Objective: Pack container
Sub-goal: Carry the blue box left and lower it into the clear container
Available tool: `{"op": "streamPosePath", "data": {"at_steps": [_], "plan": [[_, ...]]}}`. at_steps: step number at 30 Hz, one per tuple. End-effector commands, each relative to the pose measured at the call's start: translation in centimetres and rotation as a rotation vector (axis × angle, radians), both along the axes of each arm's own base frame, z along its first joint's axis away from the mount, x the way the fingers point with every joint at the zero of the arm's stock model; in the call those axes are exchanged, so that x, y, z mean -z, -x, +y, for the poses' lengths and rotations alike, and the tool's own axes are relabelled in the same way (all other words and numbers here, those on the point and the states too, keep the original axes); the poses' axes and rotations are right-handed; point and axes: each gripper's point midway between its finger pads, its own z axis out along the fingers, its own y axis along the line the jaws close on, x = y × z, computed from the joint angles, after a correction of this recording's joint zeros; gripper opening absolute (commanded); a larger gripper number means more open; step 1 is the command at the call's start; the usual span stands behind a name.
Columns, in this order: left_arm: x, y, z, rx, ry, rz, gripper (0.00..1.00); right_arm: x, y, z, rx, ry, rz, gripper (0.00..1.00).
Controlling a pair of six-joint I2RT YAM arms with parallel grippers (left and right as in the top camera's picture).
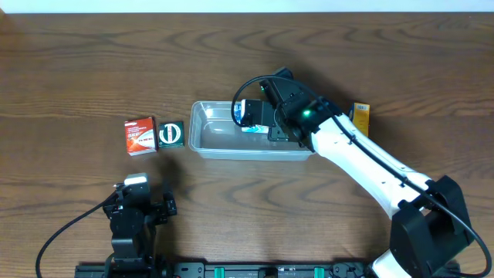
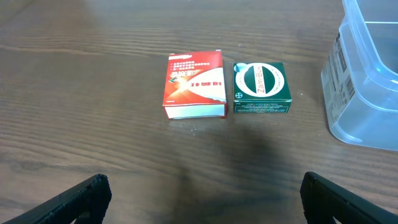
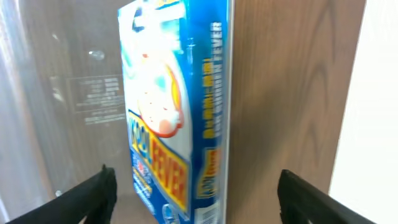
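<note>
The clear plastic container [image 1: 231, 152] lies in the middle of the table, and its corner shows in the left wrist view [image 2: 364, 81]. A blue box [image 1: 248, 114] stands on edge inside its far part. In the right wrist view the blue box [image 3: 174, 106] fills the middle, with the container's see-through wall [image 3: 62, 93] behind it. My right gripper [image 3: 196, 186] is open, one finger on each side of the blue box and apart from it; it also shows overhead [image 1: 261, 116]. My left gripper [image 2: 202, 186] is open and empty over bare table at the front left [image 1: 139, 202].
A red box [image 1: 140, 135] and a green box [image 1: 170, 134] lie side by side to the left of the container, ahead of my left gripper [image 2: 194, 85] [image 2: 261, 88]. A yellow box [image 1: 360, 116] lies to the right of the container.
</note>
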Motion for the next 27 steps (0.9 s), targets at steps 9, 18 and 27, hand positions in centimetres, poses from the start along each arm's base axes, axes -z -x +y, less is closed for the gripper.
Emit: {"op": "streamPosePath", "data": {"at_steps": [9,18,27], "plan": [[0.5,0.0,0.1,-0.010,0.007,0.002,0.98,-4.4,0.0,1.3,0.090,-0.087,-0.118,0.72],[0.5,0.0,0.1,-0.010,0.007,0.002,0.98,-5.1,-1.5,0.5,0.428,-0.345,-0.095,0.11],[0.4,0.0,0.1,-0.010,0.007,0.002,0.98,-2.6,-2.8,-0.1,0.493,-0.447,0.036,0.01]]}}
